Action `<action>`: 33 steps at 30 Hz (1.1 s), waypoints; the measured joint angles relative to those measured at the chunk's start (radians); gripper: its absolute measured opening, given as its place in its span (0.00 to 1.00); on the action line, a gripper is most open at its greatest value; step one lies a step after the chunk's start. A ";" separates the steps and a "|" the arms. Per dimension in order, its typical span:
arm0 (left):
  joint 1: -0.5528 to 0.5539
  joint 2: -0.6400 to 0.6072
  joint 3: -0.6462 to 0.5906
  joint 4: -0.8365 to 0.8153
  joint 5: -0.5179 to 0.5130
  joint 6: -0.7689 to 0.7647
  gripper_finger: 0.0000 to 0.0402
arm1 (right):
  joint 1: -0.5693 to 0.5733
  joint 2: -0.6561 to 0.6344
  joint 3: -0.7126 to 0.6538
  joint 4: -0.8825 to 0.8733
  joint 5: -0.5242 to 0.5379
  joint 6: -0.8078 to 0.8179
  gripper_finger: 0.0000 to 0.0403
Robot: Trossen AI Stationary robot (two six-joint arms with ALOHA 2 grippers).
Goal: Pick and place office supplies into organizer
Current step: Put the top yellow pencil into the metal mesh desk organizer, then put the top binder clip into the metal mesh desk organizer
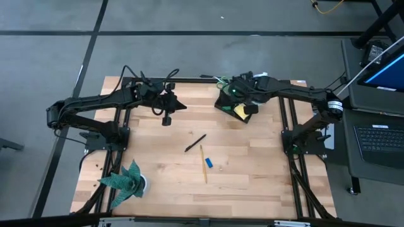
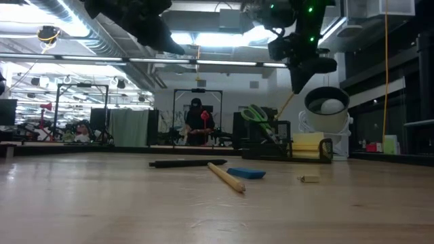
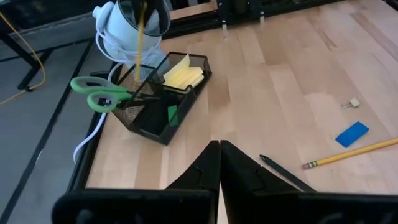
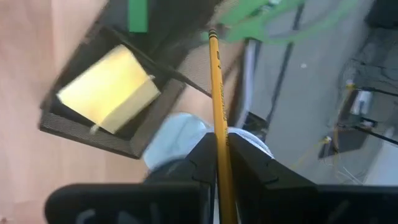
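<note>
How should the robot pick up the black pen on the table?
Grip the pen around its middle, coming straight down from above. It lies flat on the table on a slant, apart from the pencil, so the fingers should close across its thin width. The left gripper, hanging shut nearby, looks best placed.

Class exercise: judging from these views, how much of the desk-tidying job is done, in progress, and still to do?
Done: scissors and sticky-note pad sit in the organizer. In hand: the right hand holds a pencil above it. Left: pen, second pencil and blue block lie on the table. The left hand waits, shut.
</note>
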 joint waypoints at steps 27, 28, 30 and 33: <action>0.000 0.000 0.000 0.001 0.000 -0.003 0.01 | -0.033 0.129 -0.002 0.145 0.023 -0.118 0.14; 0.000 0.000 0.000 0.001 0.000 -0.003 0.01 | -0.032 0.129 -0.002 0.145 0.023 -0.129 0.16; 0.000 0.000 0.000 0.001 0.000 -0.003 0.01 | -0.033 0.129 -0.002 0.145 0.023 -0.151 0.19; 0.000 0.000 0.000 0.001 0.000 -0.013 0.01 | -0.033 0.129 -0.001 0.145 0.025 -0.150 0.25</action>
